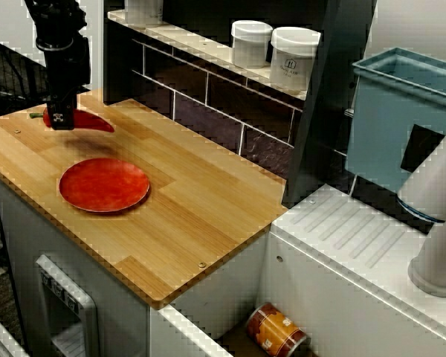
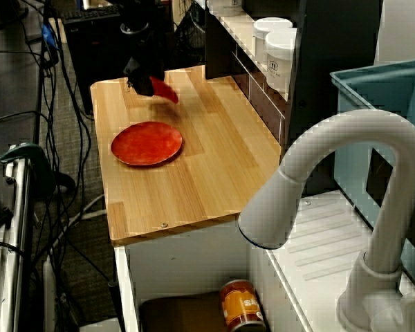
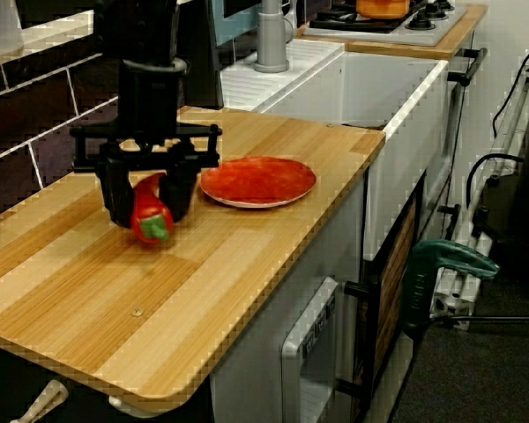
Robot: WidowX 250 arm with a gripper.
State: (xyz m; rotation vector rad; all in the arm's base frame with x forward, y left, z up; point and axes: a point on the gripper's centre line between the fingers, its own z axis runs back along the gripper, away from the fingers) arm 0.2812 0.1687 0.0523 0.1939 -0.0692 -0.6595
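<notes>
- Gripper (image 3: 147, 211) points straight down at the far end of the wooden counter (image 3: 115, 282), fingers (image 3: 116, 194) astride the red pepper (image 3: 152, 222).
- In the low side view the pepper fills the gap between the fingers; they hold it.
- Pepper hangs just above the counter surface, green stem end toward that camera.
- Red plate (image 3: 257, 181) lies flat near the gripper, not touching the pepper.
- View from above: two white jars (image 1: 293, 58) on the back shelf, a can (image 1: 276, 331) down in the sink.
</notes>
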